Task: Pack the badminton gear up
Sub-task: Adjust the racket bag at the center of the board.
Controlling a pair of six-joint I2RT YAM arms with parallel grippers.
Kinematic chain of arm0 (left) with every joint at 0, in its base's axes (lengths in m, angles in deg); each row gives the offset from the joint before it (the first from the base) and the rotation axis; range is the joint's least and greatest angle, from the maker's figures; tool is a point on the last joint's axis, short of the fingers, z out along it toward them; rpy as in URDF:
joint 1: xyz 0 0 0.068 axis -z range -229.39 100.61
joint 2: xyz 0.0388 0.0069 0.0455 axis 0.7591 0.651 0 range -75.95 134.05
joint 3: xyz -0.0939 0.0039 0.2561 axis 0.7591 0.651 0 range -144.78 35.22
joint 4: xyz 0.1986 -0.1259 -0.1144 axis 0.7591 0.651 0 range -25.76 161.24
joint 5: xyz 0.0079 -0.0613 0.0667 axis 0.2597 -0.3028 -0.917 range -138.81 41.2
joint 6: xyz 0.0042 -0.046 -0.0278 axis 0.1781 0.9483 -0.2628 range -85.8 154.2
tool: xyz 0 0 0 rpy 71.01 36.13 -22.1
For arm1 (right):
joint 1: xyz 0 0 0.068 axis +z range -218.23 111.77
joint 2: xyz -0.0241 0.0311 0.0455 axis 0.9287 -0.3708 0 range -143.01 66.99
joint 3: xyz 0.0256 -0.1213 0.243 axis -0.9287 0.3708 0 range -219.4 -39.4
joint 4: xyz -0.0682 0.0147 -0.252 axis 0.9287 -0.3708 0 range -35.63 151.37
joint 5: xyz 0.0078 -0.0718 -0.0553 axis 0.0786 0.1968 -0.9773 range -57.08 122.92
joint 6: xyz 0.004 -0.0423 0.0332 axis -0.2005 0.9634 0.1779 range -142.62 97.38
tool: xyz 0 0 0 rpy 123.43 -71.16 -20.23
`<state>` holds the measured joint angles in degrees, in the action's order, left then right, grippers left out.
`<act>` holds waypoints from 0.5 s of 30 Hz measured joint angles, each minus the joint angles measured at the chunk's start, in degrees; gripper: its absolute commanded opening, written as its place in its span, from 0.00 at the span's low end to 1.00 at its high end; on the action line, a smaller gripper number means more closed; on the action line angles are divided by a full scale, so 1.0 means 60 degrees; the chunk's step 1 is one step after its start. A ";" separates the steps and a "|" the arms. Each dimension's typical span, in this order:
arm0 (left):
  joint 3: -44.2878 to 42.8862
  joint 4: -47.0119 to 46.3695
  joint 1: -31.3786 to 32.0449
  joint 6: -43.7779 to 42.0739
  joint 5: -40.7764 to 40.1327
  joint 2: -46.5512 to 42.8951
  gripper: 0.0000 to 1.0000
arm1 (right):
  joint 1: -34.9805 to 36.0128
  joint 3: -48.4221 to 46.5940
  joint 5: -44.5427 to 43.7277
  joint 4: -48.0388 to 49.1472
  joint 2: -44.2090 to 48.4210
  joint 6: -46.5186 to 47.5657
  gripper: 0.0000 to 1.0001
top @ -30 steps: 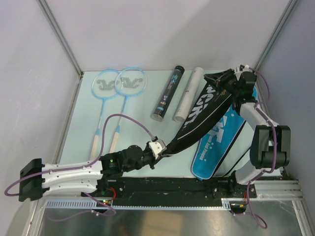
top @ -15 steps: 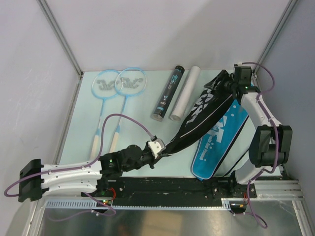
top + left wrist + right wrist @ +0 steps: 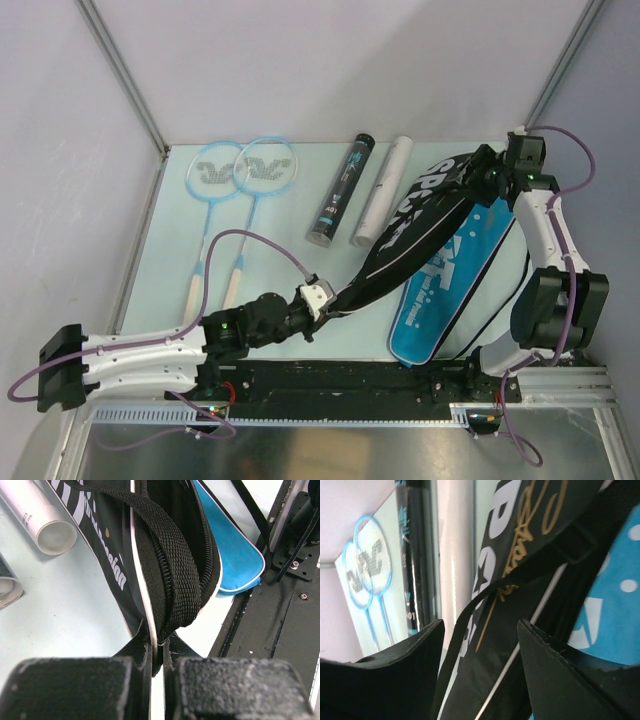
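Observation:
The black "SPORT" bag [image 3: 415, 225] lies slanted, its wide end over the blue bag [image 3: 455, 290]. My left gripper [image 3: 328, 303] is shut on the black bag's narrow end, pinching its edge and webbing strap [image 3: 172, 575] between the fingers [image 3: 159, 650]. My right gripper [image 3: 490, 172] is at the bag's wide end, jaws open, with the bag [image 3: 520, 575] and its strap between the fingers [image 3: 480, 630] without being pinched. Two light-blue rackets [image 3: 240, 170] lie at the back left. A black tube [image 3: 340, 195] and a white tube [image 3: 385, 190] lie mid-back. No silver-white rackets or shuttlecocks show.
The enclosure walls and metal posts [image 3: 125, 85] stand close around the table. The black rail [image 3: 400, 380] with the arm bases runs along the near edge. The rackets' handles [image 3: 215, 285] lie just behind my left arm.
My right gripper has moved right and down and has let go of the bag's wide end. That end has swung right and now lies flatter, with its lettering facing up. My left gripper keeps its hold.

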<state>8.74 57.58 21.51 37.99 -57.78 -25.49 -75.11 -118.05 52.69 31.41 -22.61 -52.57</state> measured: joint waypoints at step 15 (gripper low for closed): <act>0.0000 0.0040 -0.0073 0.0055 0.0022 -0.0175 0.00 | -0.0831 0.0007 -0.2044 0.0087 0.0605 -0.0947 0.71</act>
<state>8.74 57.82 21.07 38.32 -57.65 -26.54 -80.09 -118.01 40.43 31.94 -18.98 -58.26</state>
